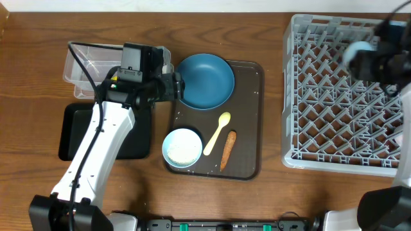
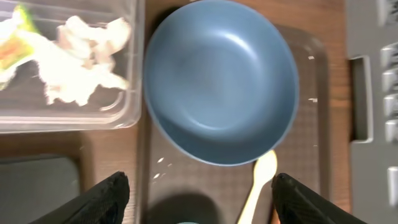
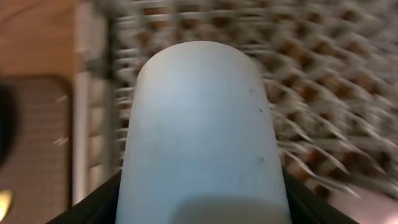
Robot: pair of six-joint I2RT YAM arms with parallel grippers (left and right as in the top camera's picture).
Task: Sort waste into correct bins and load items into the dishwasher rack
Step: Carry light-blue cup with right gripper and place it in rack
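The dark blue plate (image 1: pixel 205 80) lies at the back of the brown serving tray (image 1: pixel 247 122). My left gripper (image 1: pixel 174 86) hovers at the plate's left edge, open and empty. In the left wrist view its fingers (image 2: pixel 199 196) straddle the tray below the plate (image 2: pixel 221 81) and the pale yellow spoon (image 2: pixel 261 180). The clear tub (image 2: pixel 127 93) holds white tissue (image 2: pixel 81 56) and the yellow-green wrapper (image 2: pixel 12 43). The light blue bowl (image 1: pixel 182 147) holds rice. The carrot-like stick (image 1: pixel 227 149) lies beside the spoon (image 1: pixel 217 133). My right gripper (image 3: pixel 199 208) is shut on a pale cup (image 3: pixel 202 124) above the grey rack (image 1: pixel 347 96).
The black tray (image 1: pixel 77 131) lies in front of the clear tub (image 1: pixel 90 64), under my left arm. A few loose rice grains (image 2: pixel 160 162) lie on the serving tray. The rack's edge (image 2: pixel 373 93) shows at the right of the left wrist view. The right wrist view is blurred.
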